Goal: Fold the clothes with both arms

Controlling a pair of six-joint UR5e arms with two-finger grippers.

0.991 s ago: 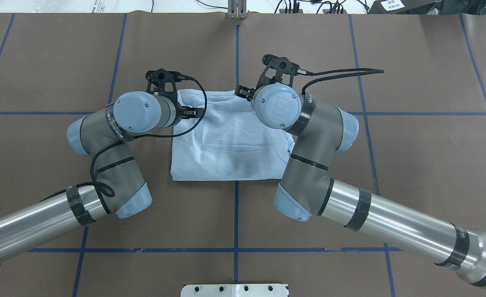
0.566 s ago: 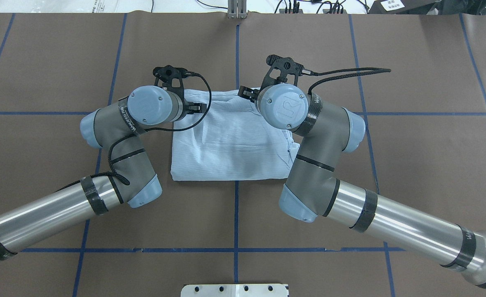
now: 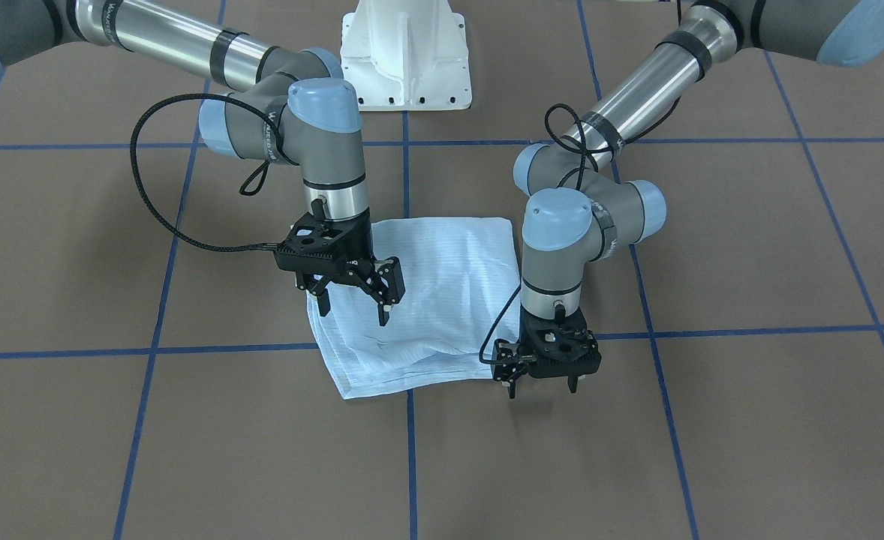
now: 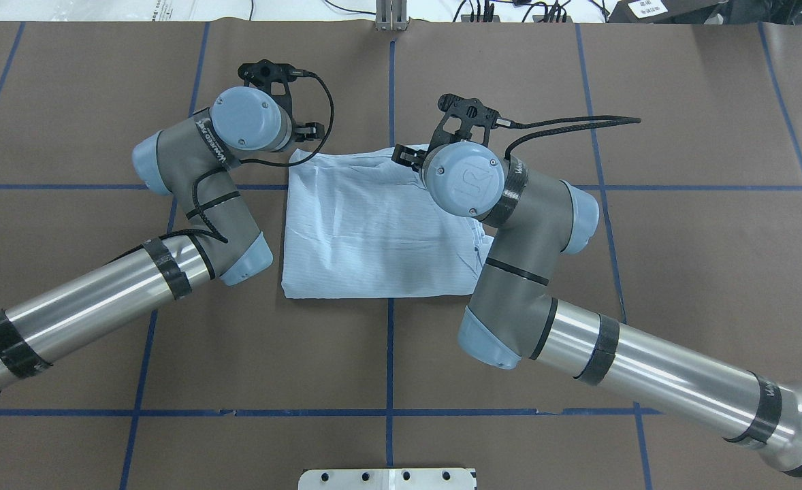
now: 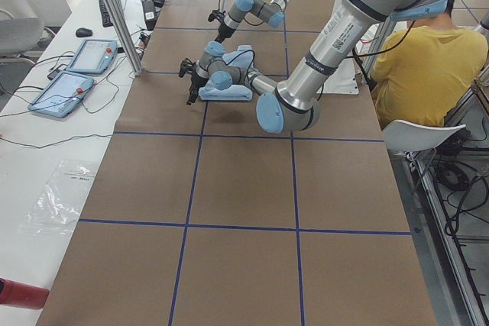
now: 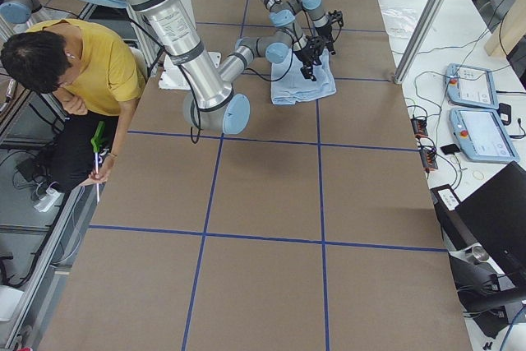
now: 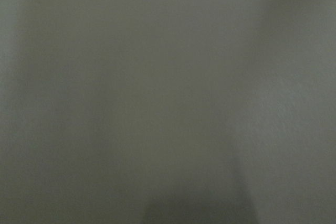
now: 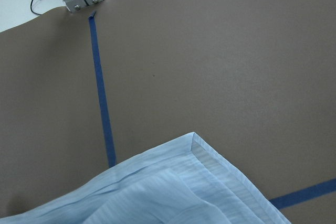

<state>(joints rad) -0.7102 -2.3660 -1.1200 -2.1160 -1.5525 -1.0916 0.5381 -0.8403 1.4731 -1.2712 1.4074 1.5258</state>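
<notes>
Left gripper [image 3: 542, 390]: jaws spread wide, nothing between them. It hangs fingers-down over bare table [image 4: 680, 272], just beside the shirt's far corner on my left and clear of the cloth. My left wrist camera gives only a blurred grey-brown surface, so nothing more from there.

Right gripper [image 3: 353, 316]: jaws also spread wide and empty. Both fingers [image 3: 384, 311] point down over the shirt's far edge on my right side. I cannot tell whether the tips touch the fabric. My right wrist camera looks down on one hemmed corner of the shirt against the brown cover, with no finger in view.

Shirt [image 4: 367, 231]: light blue, finely striped, folded into a rough rectangle. It lies flat near the table's centre, across a crossing of the blue tape lines [image 4: 390, 354]. The near edge is straight. The far end is creased, and the edge under my right forearm is bunched.

Count:
- shirts: one
- arms: two, the left arm [image 4: 81, 320] and the right arm [image 4: 646, 371], their wrists at either side of the shirt
- grippers: two, both empty
- white pedestal base [image 3: 404, 45]: one, at the robot's end of the table
- person in a yellow top [image 6: 90, 55]: one, seated beside the table
- control tablets [image 6: 472, 84]: two, on the white side bench
</notes>
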